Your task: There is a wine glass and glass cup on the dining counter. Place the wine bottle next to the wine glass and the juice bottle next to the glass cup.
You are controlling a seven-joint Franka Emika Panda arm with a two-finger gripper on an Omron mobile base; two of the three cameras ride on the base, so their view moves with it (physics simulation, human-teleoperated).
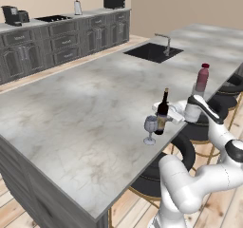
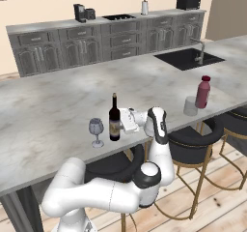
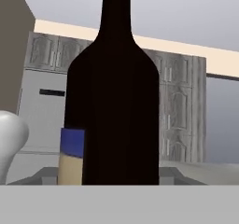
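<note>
The wine bottle (image 1: 162,112) (image 2: 114,117) stands upright near the front edge of the dining counter (image 1: 71,113) (image 2: 48,110). The wine glass (image 1: 150,128) (image 2: 96,129) is just to its left, apart from it. My gripper (image 1: 169,116) (image 2: 123,121) reaches in from the right and is shut on the wine bottle's lower body. In the hand view the dark wine bottle (image 3: 114,101) looms close, with part of my white arm at the left edge. Further right stands the pinkish-red juice bottle (image 1: 202,78) (image 2: 203,92), beside the glass cup (image 1: 192,112) (image 2: 190,106).
A black sink (image 1: 153,52) (image 2: 187,58) with a faucet (image 1: 166,42) is set into the far part of the counter. Black stools (image 2: 193,139) stand along its front edge by my arm. The wall counter (image 2: 106,37) with appliances runs behind.
</note>
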